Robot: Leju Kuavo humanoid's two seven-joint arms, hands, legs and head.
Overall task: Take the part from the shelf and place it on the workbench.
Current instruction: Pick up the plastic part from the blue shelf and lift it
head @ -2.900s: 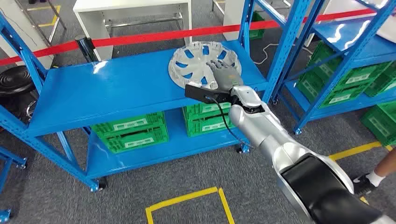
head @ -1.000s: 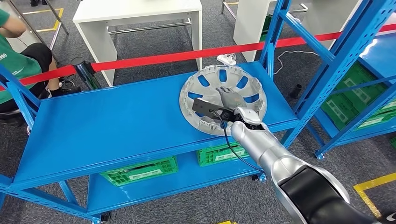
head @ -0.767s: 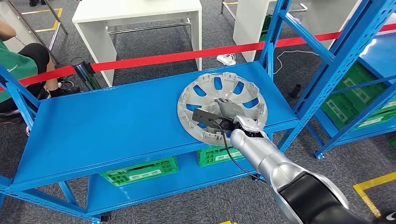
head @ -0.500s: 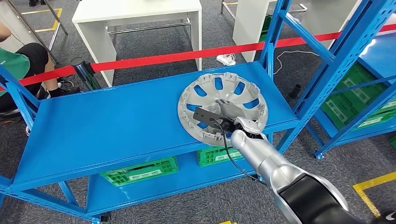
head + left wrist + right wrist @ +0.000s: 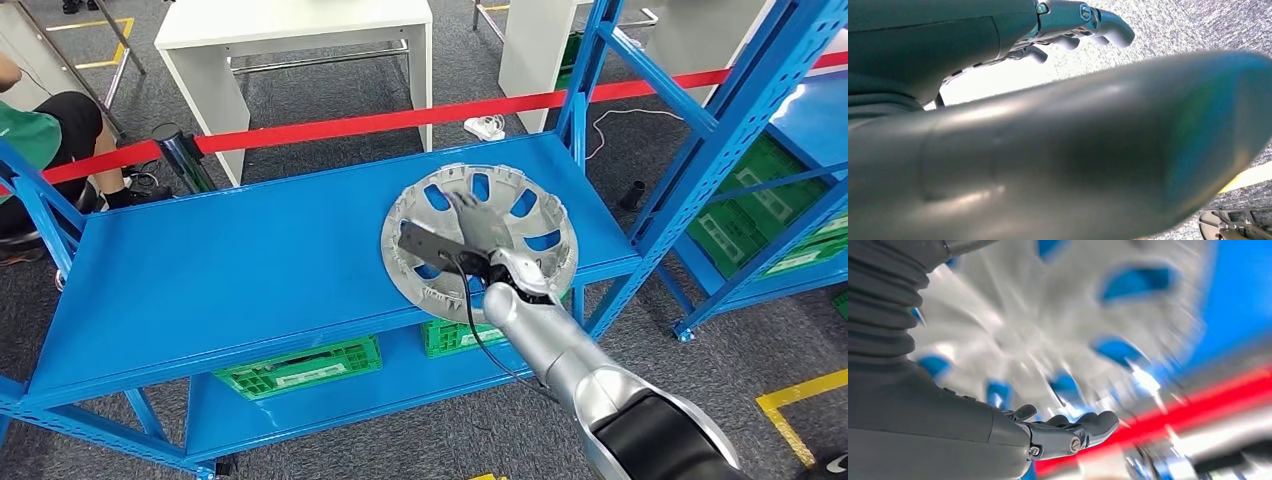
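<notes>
Right now the right hand moves open above the inner face of the silver wheel cover, and its fingers do not grip it. That cover sits at the right end of the blue shelf. Behind runs a red tape, then a white table. Green crates sit below. The left hand hangs over grey floor, fingers loosely curled, holding nothing.

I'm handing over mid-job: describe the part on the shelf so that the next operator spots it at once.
Find the blue shelf in front of the red barrier tape. On its top level, toward the end on the robot's right, lies a round silver-grey wheel cover, with the right hand over its middle. It is the only item on that level, and blue shows through the openings between its spokes.
</notes>
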